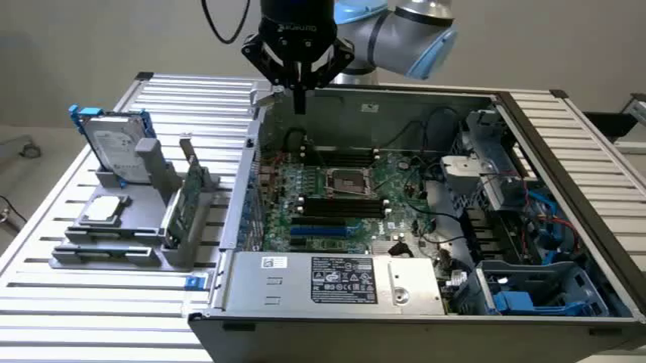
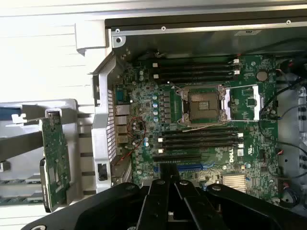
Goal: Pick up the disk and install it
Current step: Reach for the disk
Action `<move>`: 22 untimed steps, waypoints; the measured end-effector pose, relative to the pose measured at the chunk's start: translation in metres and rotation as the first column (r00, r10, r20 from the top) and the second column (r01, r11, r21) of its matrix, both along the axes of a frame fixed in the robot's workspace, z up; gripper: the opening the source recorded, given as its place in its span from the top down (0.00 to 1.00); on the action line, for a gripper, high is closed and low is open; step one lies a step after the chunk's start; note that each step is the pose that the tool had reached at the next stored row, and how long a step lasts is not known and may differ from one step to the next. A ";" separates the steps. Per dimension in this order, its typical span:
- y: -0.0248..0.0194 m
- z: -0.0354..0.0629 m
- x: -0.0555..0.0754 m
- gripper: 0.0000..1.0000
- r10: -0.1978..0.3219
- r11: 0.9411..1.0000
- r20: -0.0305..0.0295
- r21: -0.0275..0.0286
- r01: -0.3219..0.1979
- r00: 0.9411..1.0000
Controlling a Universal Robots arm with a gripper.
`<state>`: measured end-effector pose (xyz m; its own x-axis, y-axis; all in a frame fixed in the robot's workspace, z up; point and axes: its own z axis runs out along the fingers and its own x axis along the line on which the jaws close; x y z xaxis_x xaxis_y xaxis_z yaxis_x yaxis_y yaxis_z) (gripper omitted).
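a: what sat at the exterior view's left?

b: the disk (image 1: pixel 118 147) stood on edge in a grey holder (image 1: pixel 111 246) on the slatted table (image 1: pixel 60 302), with blue rails along its sides and top. nothing touched it, and it was well apart from the arm.

a: anything else on that holder?

b: 2 things. a small square chip (image 1: pixel 104 210) lay flat, nearer than the disk. just to its right a green card (image 1: pixel 187 198) stood upright in a slot. the wrist view caught that card (image 2: pixel 55 158) too, beside the case wall.

a: and the gripper?

b: the gripper (image 1: pixel 299 106) hung over the far left edge of the open computer case (image 1: pixel 238 219), pointing straight down. its jaws were pressed together with nothing between them. in the wrist view the gripper (image 2: pixel 168 184) showed dark and closed above the board.

a: what lay inside the case?

b: a green motherboard (image 1: pixel 333 200) lay flat on the case floor, with the empty cpu socket (image 1: pixel 346 180) near its middle and black memory slots on both sides of it. further right, black cables (image 1: pixel 444 227) ran past a metal cage, and blue plastic parts (image 1: pixel 525 302) sat in the near right corner.
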<state>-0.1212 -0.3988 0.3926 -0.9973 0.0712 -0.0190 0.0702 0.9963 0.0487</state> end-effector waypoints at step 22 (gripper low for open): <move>0.0026 -0.0054 -0.062 0.89 0.000 1.000 0.000 0.000 0.000 1.000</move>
